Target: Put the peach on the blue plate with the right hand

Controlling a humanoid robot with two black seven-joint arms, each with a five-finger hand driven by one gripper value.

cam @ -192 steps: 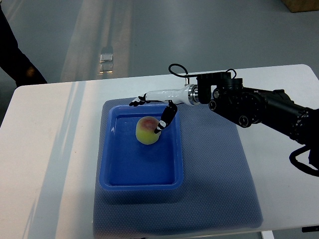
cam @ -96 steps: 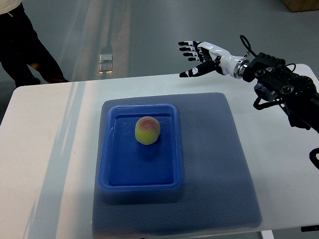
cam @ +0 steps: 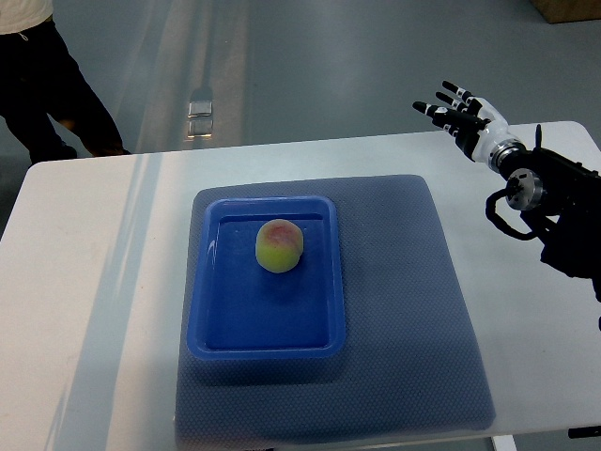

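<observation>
A white table (cam: 84, 282) with rounded corners fills most of the view, and a dark blue-grey textured mat (cam: 413, 310) lies across its middle. Beyond the far edge stretches a smooth grey floor (cam: 357, 56) with pale streaks of reflected light. A small shiny metal fitting (cam: 199, 115) sits in the floor. A person's dark-trousered legs (cam: 52, 85) stand at the upper left, and a brown box corner (cam: 568, 9) shows at the upper right.

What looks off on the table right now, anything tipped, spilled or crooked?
Nothing stands out. The peach sits whole in the blue plate, which lies flat and square on the grey mat. No spill shows. The right robot hand is open, raised over the table's far right corner.
</observation>
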